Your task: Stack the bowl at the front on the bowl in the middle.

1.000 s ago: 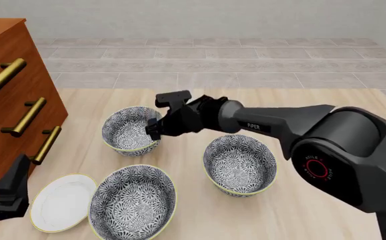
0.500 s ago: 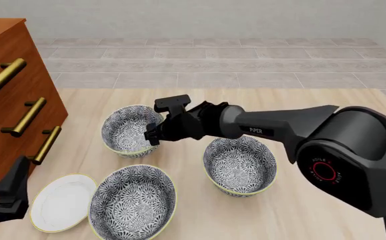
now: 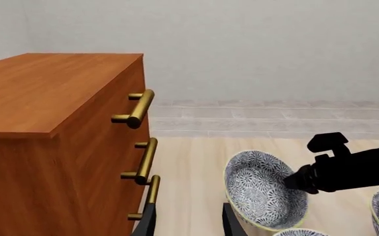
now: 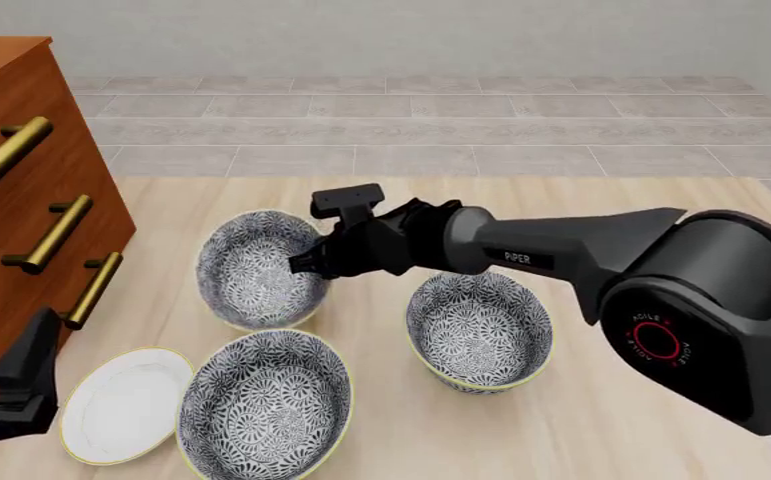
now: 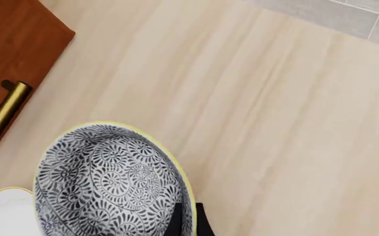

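- The right gripper (image 4: 309,263) has its fingers pinched on the rim of the bowl at the front (image 4: 260,268), one inside the wall and one outside (the right wrist view shows the pale-yellow edge running between them).
- That bowl sits farthest out on the table (image 4: 599,420), near the dresser (image 4: 18,200). It is tipped, with its mouth facing partly back toward the arms, most likely because a one-sided grip lets the far edge sag.
- I can't tell whether it is fully off the wood.
- The bowl in the middle (image 4: 479,328) stands upright and apart, under the right forearm, so the carry looks short.
- A third bowl (image 4: 265,405) and a white plate (image 4: 121,405) lie nearer, side by side.
- The left gripper (image 3: 186,223) waits by the dresser, fingers spread wide, holding nothing.
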